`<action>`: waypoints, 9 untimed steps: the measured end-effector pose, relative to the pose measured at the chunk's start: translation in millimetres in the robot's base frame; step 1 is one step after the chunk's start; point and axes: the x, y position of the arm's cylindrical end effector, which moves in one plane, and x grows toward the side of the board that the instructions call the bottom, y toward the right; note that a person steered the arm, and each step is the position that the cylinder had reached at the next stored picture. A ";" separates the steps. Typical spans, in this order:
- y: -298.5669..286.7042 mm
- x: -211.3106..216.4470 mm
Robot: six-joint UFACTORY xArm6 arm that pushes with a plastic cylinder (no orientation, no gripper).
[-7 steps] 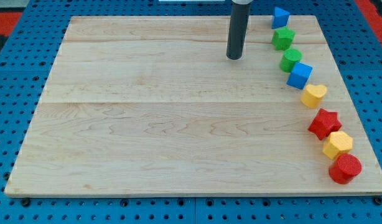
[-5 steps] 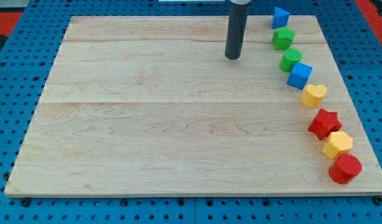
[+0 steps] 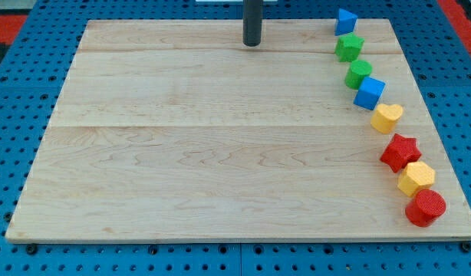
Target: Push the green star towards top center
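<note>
My tip (image 3: 252, 44), a bare rod with no fingers to open or close, rests at the far centre of the tabletop (image 3: 182, 153). The green star (image 3: 348, 47) lies well apart to its right, near the far right corner, below the blue block (image 3: 344, 21). I must get round to its right side to push it leftward.

A pale wooden board (image 3: 220, 153) lies on a blue pegboard surface (image 3: 13, 153). Along its right side runs a curved row: far off a blue triangle (image 3: 345, 21), then a green star, green cylinder, blue cube (image 3: 369, 93), yellow heart (image 3: 387, 117), red star (image 3: 400, 152), yellow block (image 3: 416, 178), and nearest, a red cylinder (image 3: 426, 207).
</note>
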 end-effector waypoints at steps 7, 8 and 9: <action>77.6 -9.3; 108.1 -7.1; 114.6 -7.1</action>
